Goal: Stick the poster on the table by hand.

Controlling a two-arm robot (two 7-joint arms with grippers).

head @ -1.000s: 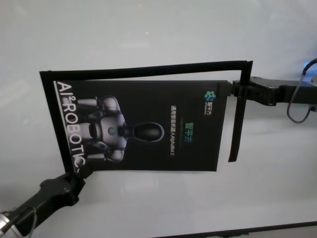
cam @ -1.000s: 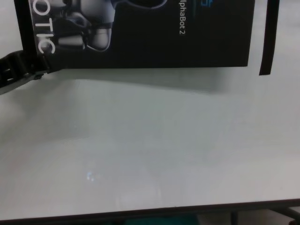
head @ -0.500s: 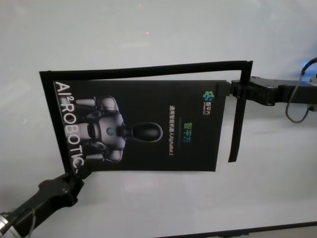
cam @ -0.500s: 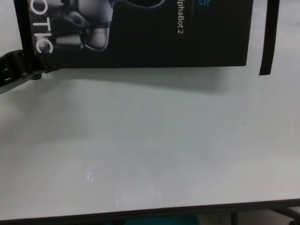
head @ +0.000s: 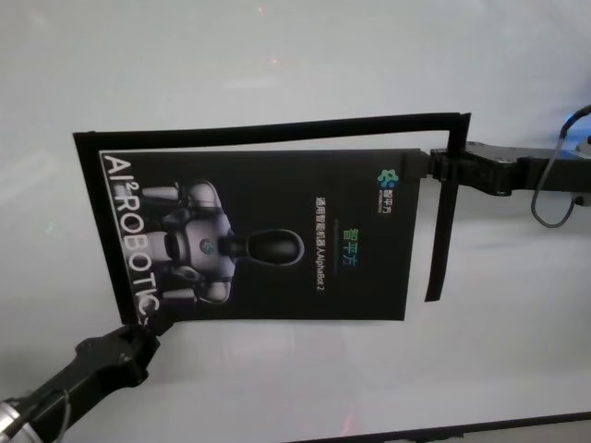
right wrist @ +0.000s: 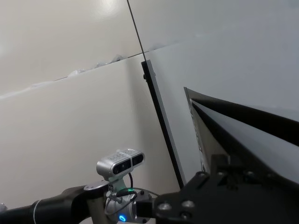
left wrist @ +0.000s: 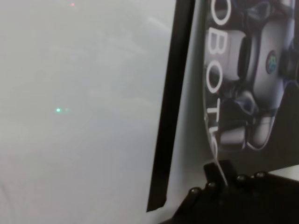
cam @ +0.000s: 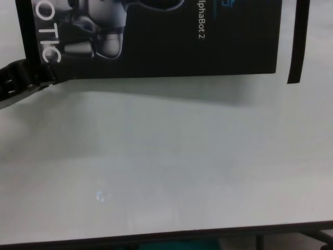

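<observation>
The poster (head: 268,240), black with a white-grey robot figure, hangs just over the white table (head: 295,55) and throws a shadow on it. My left gripper (head: 145,324) is shut on its near left corner, beside the white letters; the left wrist view shows the fingertips (left wrist: 218,171) pinching that corner. My right gripper (head: 428,166) is shut on the far right corner. The chest view shows the poster's lower edge (cam: 156,41) and the left gripper (cam: 31,77). In the right wrist view the poster (right wrist: 233,109) shows nearly edge-on in front of the right gripper (right wrist: 223,164).
Narrow black strips frame the poster: one along its far side (head: 277,129), one down the left (head: 92,212), one lying flat at the right (head: 441,221). The table's dark front edge (cam: 166,238) runs close below. A small camera is mounted on my left arm.
The poster's near edge and my left gripper have shifted slightly toward the table's front. The right arm has barely moved.
</observation>
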